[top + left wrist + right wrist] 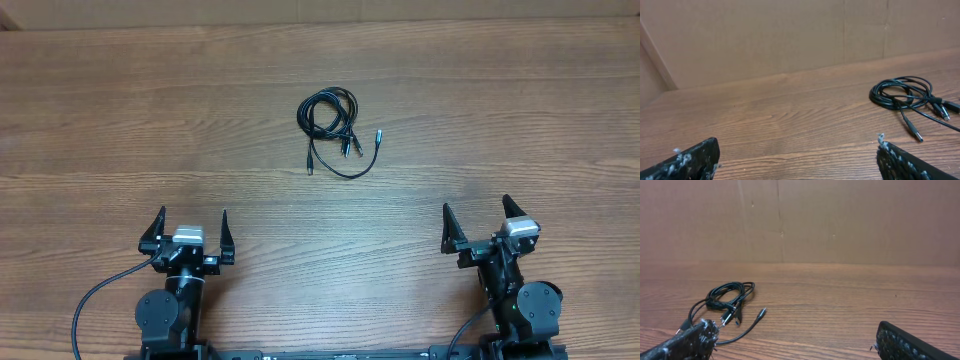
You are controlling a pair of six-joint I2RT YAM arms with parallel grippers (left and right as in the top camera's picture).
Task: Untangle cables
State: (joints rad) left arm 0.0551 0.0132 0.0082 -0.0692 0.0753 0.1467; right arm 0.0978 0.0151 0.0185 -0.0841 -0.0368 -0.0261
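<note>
Take the cables (pixel 332 125) as your reference point for every position below.

1. Table (pixel 100 100): a brown wood-grain surface fills the overhead view. The cables lie on it, at mid-width.
2. Wall (pixel 765 35): plain brown panels with vertical seams stand beyond the cables, meeting the table at its far edge in both wrist views.
3. Left arm (pixel 168 310): it sits on the near side of the cables, off to the left and well apart from them. A thicker black lead (pixel 100 295) curves out from its base.
4. Right arm (pixel 525 305): it sits on the near side of the cables, off to the right and well apart from them.
5. Left gripper (pixel 192 215): it points toward the far edge with its jaws spread wide. Its fingers (pixel 690 160) frame the lower corners of the left wrist view, the cables (pixel 900 92) ahead and to the right.
6. Right gripper (pixel 477 205): the jaws are spread wide and angled slightly inward. In the right wrist view, the cables (pixel 727 295) lie ahead and to the left.
7. Cables: thin black cords form a loose coil, with one strand looping out on the near side. A silver-tipped plug (pixel 378 134) rests at the coil's right.
</note>
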